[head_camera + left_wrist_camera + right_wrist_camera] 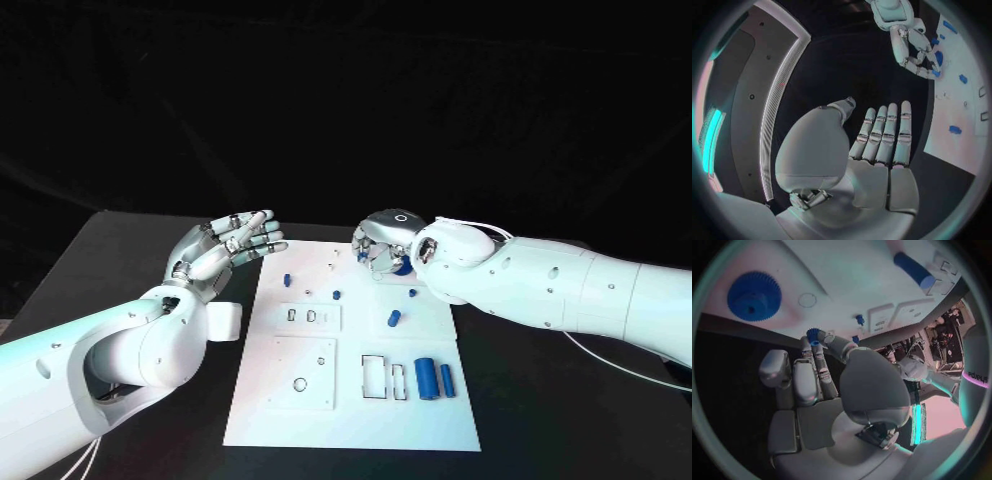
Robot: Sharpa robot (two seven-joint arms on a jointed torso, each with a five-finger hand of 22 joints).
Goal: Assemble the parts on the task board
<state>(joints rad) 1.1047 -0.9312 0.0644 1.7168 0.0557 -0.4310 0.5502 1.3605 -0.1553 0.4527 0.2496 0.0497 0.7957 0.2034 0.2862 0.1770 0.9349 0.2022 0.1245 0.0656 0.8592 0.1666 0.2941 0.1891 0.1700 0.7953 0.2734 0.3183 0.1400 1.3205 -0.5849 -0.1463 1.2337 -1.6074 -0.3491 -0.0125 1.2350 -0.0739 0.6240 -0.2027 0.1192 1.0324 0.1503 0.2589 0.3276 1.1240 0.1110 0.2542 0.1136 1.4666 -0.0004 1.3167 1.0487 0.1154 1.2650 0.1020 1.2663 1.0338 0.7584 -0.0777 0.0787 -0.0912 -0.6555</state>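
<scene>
The white task board point(353, 410) lies in the middle of the black table. My right hand point(385, 245) hovers over the board's far edge, fingers curled; it pinches a small blue gear point(812, 334) between thumb and fingertip. A larger blue gear point(754, 296) lies flat on the board just to the right of it, and shows in blue under the hand point(401, 266). My left hand point(231, 245) is raised left of the board, fingers straight and apart, holding nothing. Two blue cylinders point(427, 378) lie side by side at the board's near right. Small blue pegs point(394, 318) stand around its middle.
Two raised white plates point(309, 316) with holes sit on the board's left half, and empty rectangular slots point(382, 375) lie beside the cylinders. Bare black table point(173, 240) surrounds the board on both sides.
</scene>
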